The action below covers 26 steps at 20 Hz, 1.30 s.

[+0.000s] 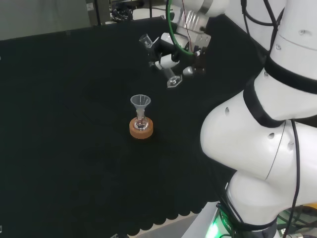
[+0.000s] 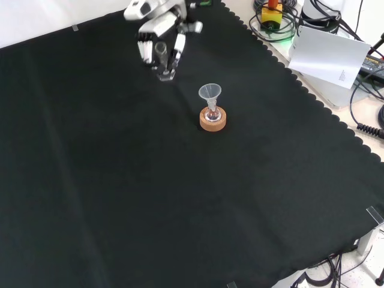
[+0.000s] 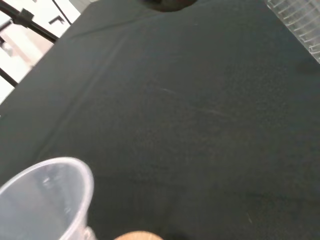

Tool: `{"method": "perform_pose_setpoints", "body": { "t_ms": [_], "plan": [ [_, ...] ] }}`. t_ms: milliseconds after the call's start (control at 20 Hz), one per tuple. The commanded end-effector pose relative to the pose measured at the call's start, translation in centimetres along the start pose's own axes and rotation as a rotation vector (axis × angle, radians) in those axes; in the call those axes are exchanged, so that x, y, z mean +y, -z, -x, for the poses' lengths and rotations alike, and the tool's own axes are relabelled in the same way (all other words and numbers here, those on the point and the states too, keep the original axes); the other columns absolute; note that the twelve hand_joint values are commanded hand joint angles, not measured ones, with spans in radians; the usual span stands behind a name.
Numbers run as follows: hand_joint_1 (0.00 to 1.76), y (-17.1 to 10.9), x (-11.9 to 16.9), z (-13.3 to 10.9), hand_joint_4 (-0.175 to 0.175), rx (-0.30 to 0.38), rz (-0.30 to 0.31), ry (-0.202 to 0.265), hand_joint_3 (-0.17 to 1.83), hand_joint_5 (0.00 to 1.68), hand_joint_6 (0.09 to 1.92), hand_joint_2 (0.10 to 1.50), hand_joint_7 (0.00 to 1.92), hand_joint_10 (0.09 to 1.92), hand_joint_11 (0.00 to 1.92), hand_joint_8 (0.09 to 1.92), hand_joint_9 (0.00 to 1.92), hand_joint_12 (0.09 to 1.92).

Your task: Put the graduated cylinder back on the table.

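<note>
- Graduated cylinder (image 1: 159, 61): a clear tube held in the hand (image 1: 171, 55), tilted well off vertical in the head view. Its spout end points up and away from the arm, and its hexagonal foot (image 1: 174, 82) hangs below the fingers.
- In the front view the cylinder (image 2: 162, 60) looks nearly upright between the fingers (image 2: 178, 47), with its foot just under the fingertips. The foot hangs well clear of the black cloth (image 2: 150, 198).
- Hand state: fingers curled round the tube, clamped on it about mid-length. No sign of the fingers letting go.
- Neighbours: 1 small flask with a clear funnel (image 1: 140, 102) in its neck, seated on a cork ring (image 1: 141, 128). It stands below and left of the hand in the head view, near but apart from it. In the wrist view the funnel rim (image 3: 47, 192) sits close and large.
- Step in hand, as I judge it: the set-down, with the cylinder carried over open cloth and not yet stood and released.
- Next move calls for: righting the tube so the foot is level, then lowering until the whole foot rests flat, and only then opening the fingers.
- The hand should withdraw up and away from the funnel side.
- Risk: a tilted foot would land on 1 edge and the tall tube could tip.
</note>
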<state>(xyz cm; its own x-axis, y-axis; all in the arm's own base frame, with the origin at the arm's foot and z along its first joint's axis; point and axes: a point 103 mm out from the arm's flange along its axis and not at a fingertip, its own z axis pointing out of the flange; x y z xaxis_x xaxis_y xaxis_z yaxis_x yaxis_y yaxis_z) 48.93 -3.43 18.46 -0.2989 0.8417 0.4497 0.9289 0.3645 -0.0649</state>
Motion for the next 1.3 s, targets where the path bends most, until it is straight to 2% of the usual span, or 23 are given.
{"method": "perform_pose_setpoints", "body": {
  "t_ms": [50, 200, 450, 600, 850, 1300],
  "plan": [
    [1.27, -2.5, 5.2, 3.2, -0.175, 0.069, 0.083, 0.03, 0.0, 1.04, 0.9, 1.08, 1.07, 0.09, 1.26, 0.88, 1.48, 0.72],
    [1.27, -3.2, 6.4, 3.4, -0.175, 0.104, 0.081, 0.048, 0.0, 1.04, 0.91, 1.08, 1.07, 0.09, 1.25, 0.88, 1.48, 0.72],
    [1.27, -4.0, 7.6, 4.2, -0.175, 0.131, 0.125, 0.051, 0.0, 1.04, 0.91, 1.08, 1.07, 0.09, 1.25, 0.89, 1.47, 0.73],
    [1.27, -4.6, 8.1, 4.8, -0.175, 0.152, 0.152, 0.049, 0.0, 1.04, 0.91, 1.08, 1.07, 0.09, 1.25, 0.89, 1.46, 0.73],
    [1.27, -5.2, 8.6, 5.9, -0.175, 0.177, 0.239, 0.034, 0.0, 1.03, 0.92, 1.08, 1.06, 0.09, 1.25, 0.9, 1.46, 0.73],
    [1.27, -6.3, 10.0, 7.1, -0.175, 0.245, 0.283, 0.019, 0.0, 1.03, 0.93, 1.09, 1.05, 0.09, 1.24, 0.91, 1.45, 0.73]
  ]
}}
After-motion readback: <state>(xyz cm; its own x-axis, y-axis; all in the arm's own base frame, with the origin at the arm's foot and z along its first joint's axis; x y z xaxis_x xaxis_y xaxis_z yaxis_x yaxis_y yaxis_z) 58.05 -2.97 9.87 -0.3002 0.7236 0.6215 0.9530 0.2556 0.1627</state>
